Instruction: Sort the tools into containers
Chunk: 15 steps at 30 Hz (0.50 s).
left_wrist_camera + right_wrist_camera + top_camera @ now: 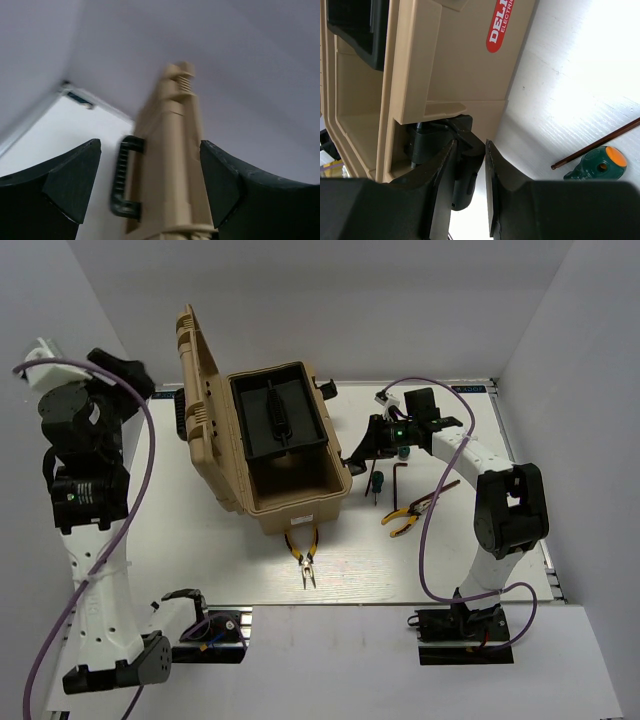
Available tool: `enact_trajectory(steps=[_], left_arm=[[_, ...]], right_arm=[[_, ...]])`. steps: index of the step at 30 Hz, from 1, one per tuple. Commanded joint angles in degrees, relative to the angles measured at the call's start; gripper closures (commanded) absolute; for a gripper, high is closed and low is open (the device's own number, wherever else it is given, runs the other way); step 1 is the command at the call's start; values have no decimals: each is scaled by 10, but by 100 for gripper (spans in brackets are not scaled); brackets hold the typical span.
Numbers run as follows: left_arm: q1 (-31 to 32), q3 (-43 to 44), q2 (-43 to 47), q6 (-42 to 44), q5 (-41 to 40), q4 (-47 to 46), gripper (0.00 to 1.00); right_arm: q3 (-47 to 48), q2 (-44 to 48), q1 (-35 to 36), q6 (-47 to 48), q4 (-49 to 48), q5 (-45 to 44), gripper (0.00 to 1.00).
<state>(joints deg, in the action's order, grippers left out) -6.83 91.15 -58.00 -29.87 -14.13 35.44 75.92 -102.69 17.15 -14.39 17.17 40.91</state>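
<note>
My left arm rears up at upper left, left gripper (pixel 150 150) spread empty, while my right arm stretches to centre, right gripper (pixel 470 145) pinching the latch (pixel 462 131) of the toolbox (pixel 465 60), with pliers (pixel 410 512), screwdriver (pixel 379 483) and hex key (pixel 401 476) lying right of centre.

tan toolbox (pixel 290 495) w/ black tray (pixel 278 415) & red label (pixel 500 27), 2 yellow-handled pliers (pixel 304 552), green screwdriver (pixel 587 169) w/ orange cap.

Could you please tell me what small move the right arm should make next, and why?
Probably open the right tool and back off the black latch it seems to pinch: the toolbox already stands open, while the green screwdriver nearby lies on the table.
</note>
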Motion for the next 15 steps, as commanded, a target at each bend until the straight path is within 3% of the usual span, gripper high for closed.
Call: enact_trajectory(steps=[1, 2, 7, 11, 15], left_arm=[[11, -11, 1, 46, 240, -99, 11], [11, -19, 1, 53, 323, -155, 11], [22, -26, -10, 44, 513, -280, 3], [39, -33, -40, -24, 607, -428, 2], [51, -62, -54, -66, 654, -491, 0]], right_arm=[[-9, 17, -16, 37, 58, 3, 100], [-9, 16, -16, 39, 59, 7, 100], [-13, 12, -5, 49, 70, 15, 100], [-16, 13, 9, 56, 77, 23, 100], [-20, 23, 20, 66, 81, 27, 100]])
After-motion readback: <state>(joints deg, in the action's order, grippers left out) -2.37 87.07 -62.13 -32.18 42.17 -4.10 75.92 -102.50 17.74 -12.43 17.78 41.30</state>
